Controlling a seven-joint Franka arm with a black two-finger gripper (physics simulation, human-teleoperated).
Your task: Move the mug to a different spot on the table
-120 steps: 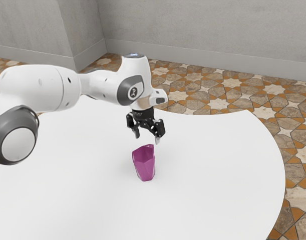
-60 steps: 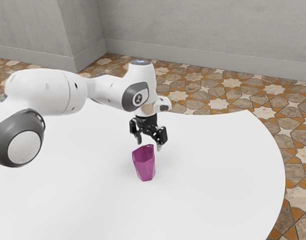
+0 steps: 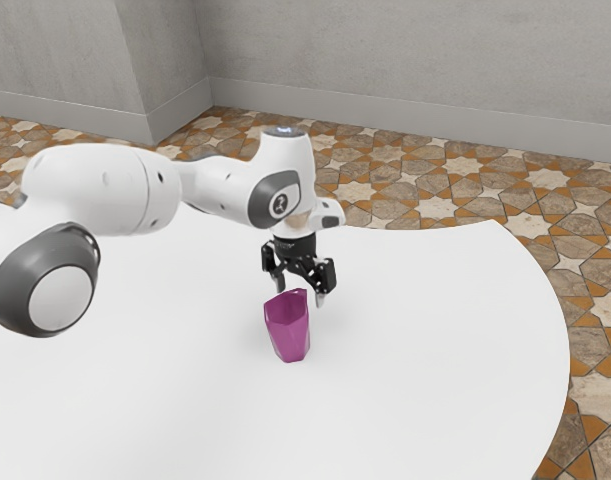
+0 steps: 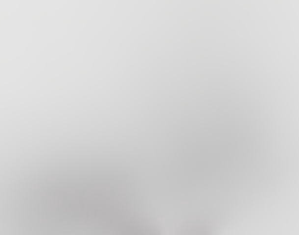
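Observation:
A purple faceted mug [image 3: 288, 324] stands upright near the middle of the white table [image 3: 435, 340]. My black gripper [image 3: 297, 291] hangs open just above and behind the mug's rim, fingers pointing down, one finger [image 3: 320, 296] by the rim's far right side. Nothing is between the fingers. In the wrist view there is plain white table surface [image 4: 149, 98] with a faint shadow.
The round table's edge curves along the exterior view's right, with patterned tile floor [image 3: 545, 200] beyond it. Grey walls stand at the back. Bare table surface lies on all sides of the mug.
My arm has moved toward the exterior view's right and lowered, bringing the open gripper down closer to the mug's rim. The mug has not moved.

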